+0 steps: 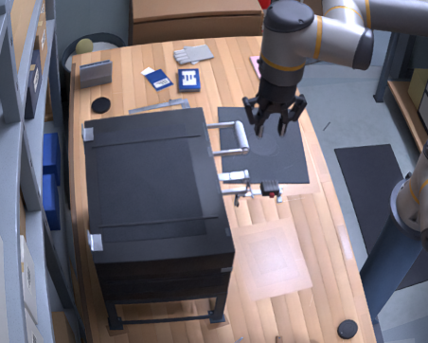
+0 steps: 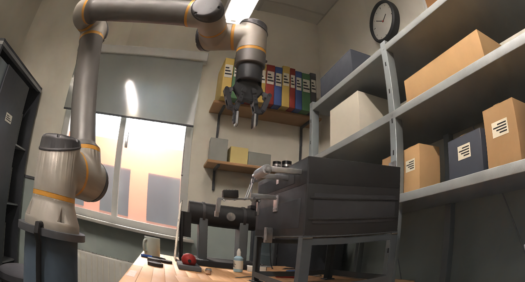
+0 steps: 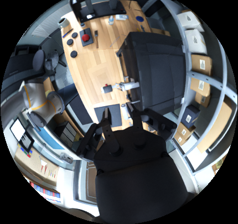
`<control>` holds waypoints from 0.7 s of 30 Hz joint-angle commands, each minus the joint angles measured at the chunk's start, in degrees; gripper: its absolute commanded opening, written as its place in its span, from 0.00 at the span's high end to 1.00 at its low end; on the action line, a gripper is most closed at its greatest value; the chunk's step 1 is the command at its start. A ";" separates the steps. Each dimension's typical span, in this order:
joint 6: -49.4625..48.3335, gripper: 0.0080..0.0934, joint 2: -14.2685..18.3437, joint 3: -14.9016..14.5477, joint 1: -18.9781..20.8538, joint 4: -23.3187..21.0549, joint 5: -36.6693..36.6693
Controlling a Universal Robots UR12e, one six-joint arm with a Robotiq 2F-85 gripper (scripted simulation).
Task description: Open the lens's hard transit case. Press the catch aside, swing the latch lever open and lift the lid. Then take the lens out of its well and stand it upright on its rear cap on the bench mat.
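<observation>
My gripper (image 1: pixel 271 127) (image 2: pixel 244 122) (image 3: pixel 119 113) hangs high in the air, open and empty. It is above the dark bench mat (image 1: pixel 265 144) (image 3: pixel 108 114), to the right of the transit case. The black hard case (image 1: pixel 151 189) (image 2: pixel 326 196) (image 3: pixel 157 74) stands closed on a metal stand. Its handle (image 1: pixel 234 137) (image 2: pixel 273 170) sticks out toward the mat. The latch lever (image 1: pixel 236 182) (image 3: pixel 127 85) and the catch with a red button (image 1: pixel 271 187) (image 3: pixel 106 89) project from the case's side, well below the gripper. The lens is hidden inside the case.
The case's handle and latch parts are the nearest obstacles, left of and below the gripper. Shelves with boxes (image 2: pixel 440 133) stand behind the case. Booklets (image 1: pixel 175 79), a glove (image 1: pixel 192 54) and a black disc (image 1: pixel 101 104) lie on the bench's far part.
</observation>
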 commanded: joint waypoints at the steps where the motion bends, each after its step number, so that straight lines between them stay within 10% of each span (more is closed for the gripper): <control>1: -0.39 0.53 0.11 -0.14 -0.42 -0.05 -0.01; 21: -9.65 0.53 3.65 -2.92 -9.66 -0.81 0.00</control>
